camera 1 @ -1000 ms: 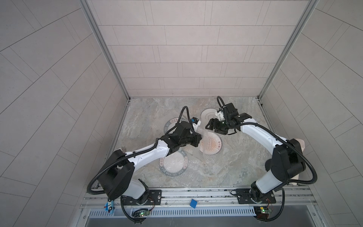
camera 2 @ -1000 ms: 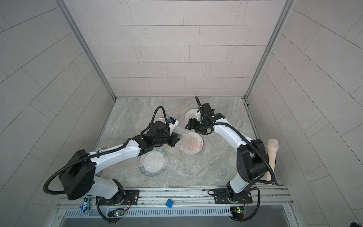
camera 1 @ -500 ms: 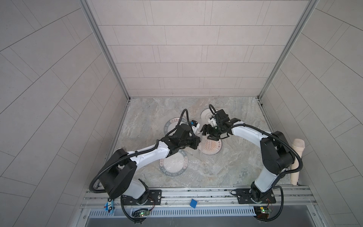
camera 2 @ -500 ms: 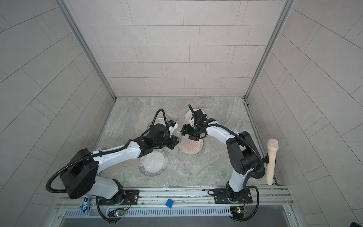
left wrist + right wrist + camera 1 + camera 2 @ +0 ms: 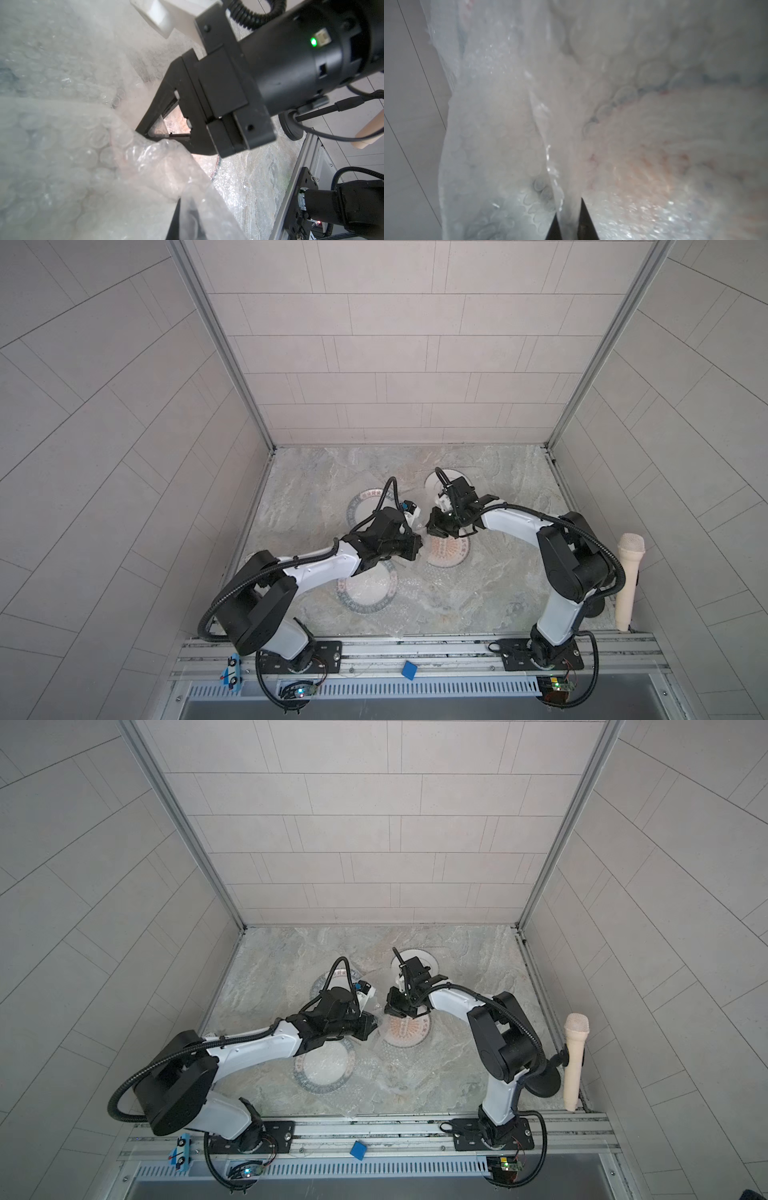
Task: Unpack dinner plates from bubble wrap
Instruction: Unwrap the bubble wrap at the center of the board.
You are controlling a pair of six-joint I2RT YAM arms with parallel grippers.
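A plate with an orange sunburst centre (image 5: pixel 451 551) (image 5: pixel 409 1031) lies mid-table, and a clear bubble wrap sheet (image 5: pixel 145 158) (image 5: pixel 566 145) rises off it. My left gripper (image 5: pixel 419 548) (image 5: pixel 187 222) is shut on a fold of that wrap. My right gripper (image 5: pixel 431 530) (image 5: pixel 568 224) (image 5: pixel 143 135) is shut on the same wrap a little way behind it. A green-rimmed plate (image 5: pixel 370 593) sits near the front, another (image 5: pixel 359 506) at the back left under the left arm's cable. A white plate (image 5: pixel 432 481) lies behind the right wrist.
A loose bubble wrap sheet (image 5: pixel 415 605) is spread on the marble table top between the front plate and the rail. A beige microphone-shaped object (image 5: pixel 627 580) stands at the right wall. A small blue piece (image 5: pixel 410 670) lies on the front rail. Tiled walls close three sides.
My right gripper has swung left and down to the left gripper and closed on the bubble wrap. The left gripper has stayed shut on the wrap, nearly in place.
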